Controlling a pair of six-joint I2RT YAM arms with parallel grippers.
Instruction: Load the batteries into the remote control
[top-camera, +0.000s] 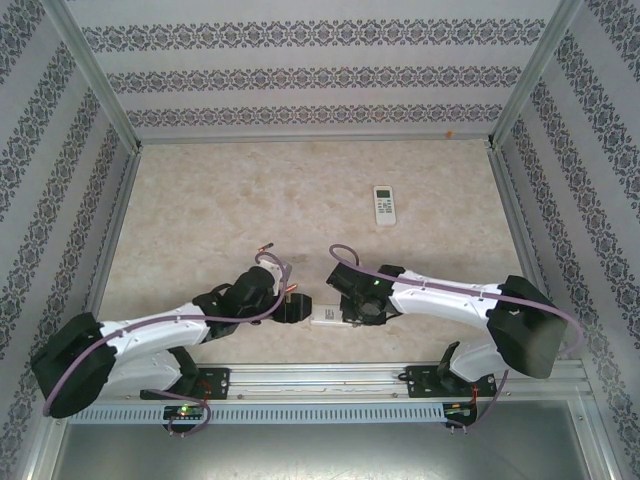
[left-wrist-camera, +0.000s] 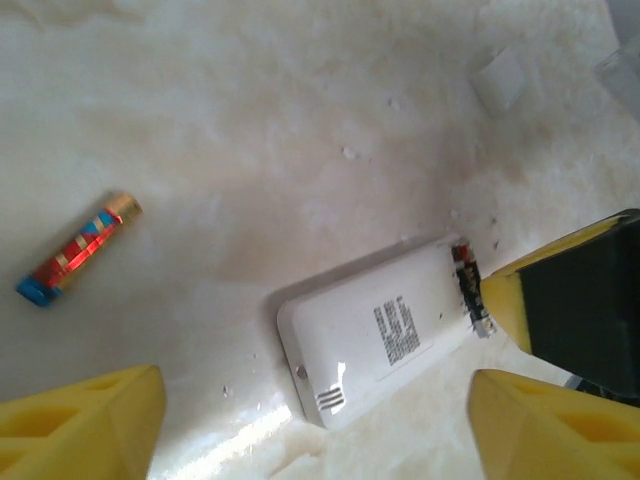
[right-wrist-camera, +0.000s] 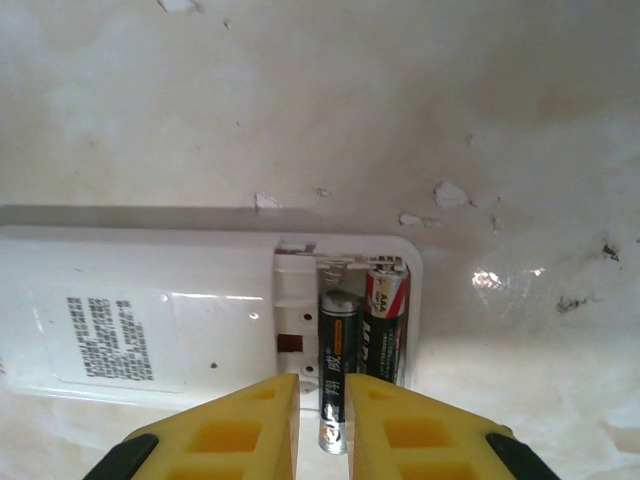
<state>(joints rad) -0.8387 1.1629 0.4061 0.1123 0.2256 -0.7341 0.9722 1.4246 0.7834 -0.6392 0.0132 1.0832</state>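
Two cells sit in the open battery bay (right-wrist-camera: 295, 292) at the right-hand end of the remote (right-wrist-camera: 150, 320), which lies back up on the table (top-camera: 250, 200) near its front edge, between the two arms. In the right wrist view the remote's long axis runs left to right and both cells lie crosswise to it. The red-and-black cell (right-wrist-camera: 386, 320) lies flat in the outer slot and is marked "AAA" at its far end. The dark cell (right-wrist-camera: 339, 345) beside it carries orange print too small to read; its near end overshoots the remote's near edge and sits in the gap of the right gripper (right-wrist-camera: 322, 430). Jaws narrow there; cannot tell whether they pinch the cell or merely flank it. The label (right-wrist-camera: 110, 338) on the remote's back is a block of fine print, not legible. From the left wrist the remote lies on a diagonal, bay end upper right, where a right gripper finger (left-wrist-camera: 505, 295) meets it. Left gripper (left-wrist-camera: 312, 400) hangs above it, jaws wide, holding nothing. One loose cell (left-wrist-camera: 78, 250), red, blue and gold, lies well to the left of the remote, on a diagonal, gold end upper right, blue end lower left. The second remote (top-camera: 385, 204) lies keys up, farther back and right, long axis pointing away from the arms.
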